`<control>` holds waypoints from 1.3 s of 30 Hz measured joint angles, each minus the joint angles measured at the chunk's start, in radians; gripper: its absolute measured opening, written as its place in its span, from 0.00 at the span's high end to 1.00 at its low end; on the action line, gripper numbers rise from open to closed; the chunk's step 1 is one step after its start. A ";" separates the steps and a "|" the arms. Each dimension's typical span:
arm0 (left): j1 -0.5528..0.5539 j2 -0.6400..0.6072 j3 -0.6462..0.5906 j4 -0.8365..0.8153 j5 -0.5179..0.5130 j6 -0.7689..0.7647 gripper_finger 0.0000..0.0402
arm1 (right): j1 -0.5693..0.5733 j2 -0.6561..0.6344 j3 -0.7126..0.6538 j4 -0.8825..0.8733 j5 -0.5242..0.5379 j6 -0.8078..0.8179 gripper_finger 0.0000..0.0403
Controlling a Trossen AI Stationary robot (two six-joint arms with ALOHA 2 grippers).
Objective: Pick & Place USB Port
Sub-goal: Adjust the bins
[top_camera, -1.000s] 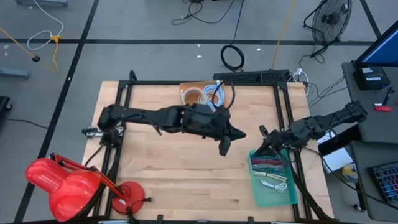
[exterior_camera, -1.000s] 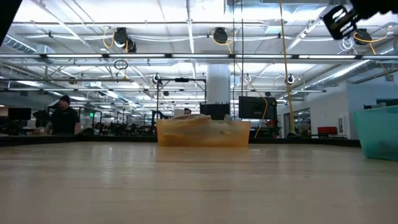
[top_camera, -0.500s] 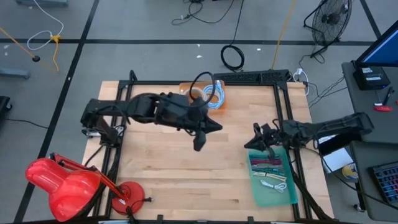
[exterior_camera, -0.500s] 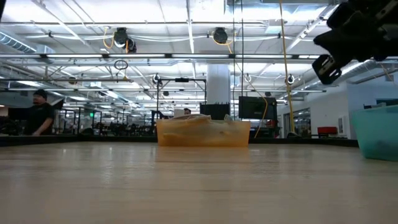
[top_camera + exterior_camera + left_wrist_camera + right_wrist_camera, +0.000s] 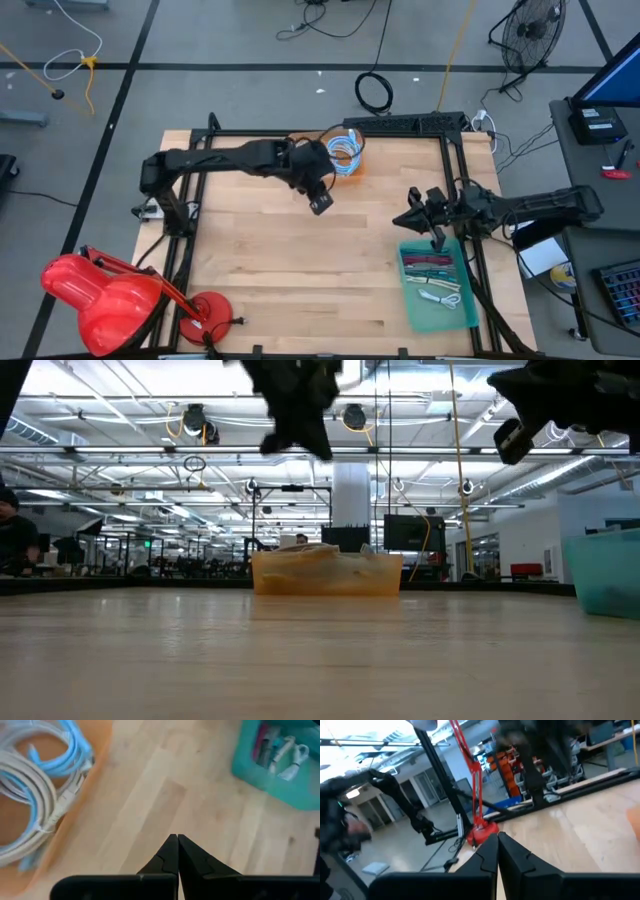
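An orange tray (image 5: 345,152) at the table's far edge holds coiled white and blue cables (image 5: 35,795). I cannot pick out a USB port among them. A teal bin (image 5: 440,290) at the near right holds more cables (image 5: 285,752). My left gripper (image 5: 321,204) hangs shut and empty above bare wood just near of the orange tray, slanting down (image 5: 177,837). My right gripper (image 5: 408,222) is shut and empty, raised above the table by the teal bin's far end and pointing toward the table's left (image 5: 497,836).
A black frame (image 5: 330,133) runs around the wooden table top (image 5: 300,270). A red lamp-like stand (image 5: 110,295) sits at the near left corner. Seen from table height, the orange tray (image 5: 325,573) stands in the middle distance and the teal bin (image 5: 605,572) at the right.
My left gripper has swung from the table's middle toward the left and far edge, ending beside the orange tray, and has tipped steeply downward. My right gripper has sunk a little by the teal bin and tipped upward. Both have stayed shut.
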 joint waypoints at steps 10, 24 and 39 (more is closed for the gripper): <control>0.194 0.000 -0.371 0.365 0.146 -0.044 1.00 | -0.036 0.000 0.091 0.021 -0.002 -0.048 1.00; 0.228 0.042 -0.413 0.426 0.271 0.007 1.00 | -0.103 0.000 0.133 0.020 -0.014 -0.019 1.00; 0.175 0.171 -0.406 0.388 0.082 0.115 1.00 | -0.194 0.002 0.133 0.009 -0.167 0.064 1.00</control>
